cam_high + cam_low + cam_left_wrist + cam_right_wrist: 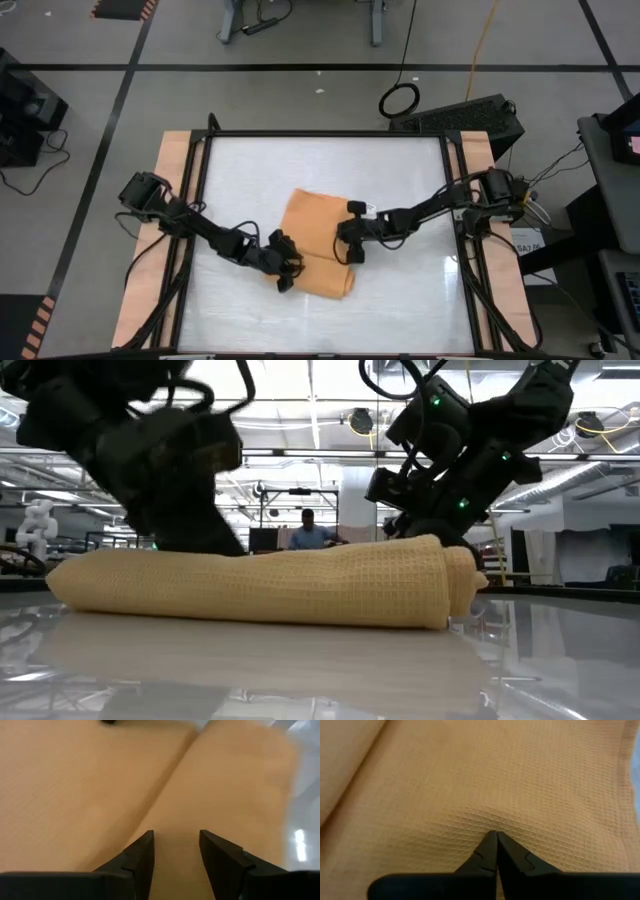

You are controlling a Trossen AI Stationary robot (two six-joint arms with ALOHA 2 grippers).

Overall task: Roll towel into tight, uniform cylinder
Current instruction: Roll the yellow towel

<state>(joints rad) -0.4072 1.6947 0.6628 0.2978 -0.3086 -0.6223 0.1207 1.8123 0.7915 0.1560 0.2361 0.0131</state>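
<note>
Orange-tan waffle towel [315, 240] mid-table, part-rolled, roll at its 6 o'clock edge.
Left gripper [285, 268] at the roll's 9 o'clock end, jaws half-open straddling cloth; right gripper [352, 243] at towel's 3 o'clock edge, jaws shut over flat cloth. Low view alone shows a person [308, 532] behind.

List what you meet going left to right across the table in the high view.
Left wooden table edge → left arm → left end effector at the rolled part of the towel → orange-tan towel → right end effector, shut over the cloth → right arm → right wooden table edge.
</note>
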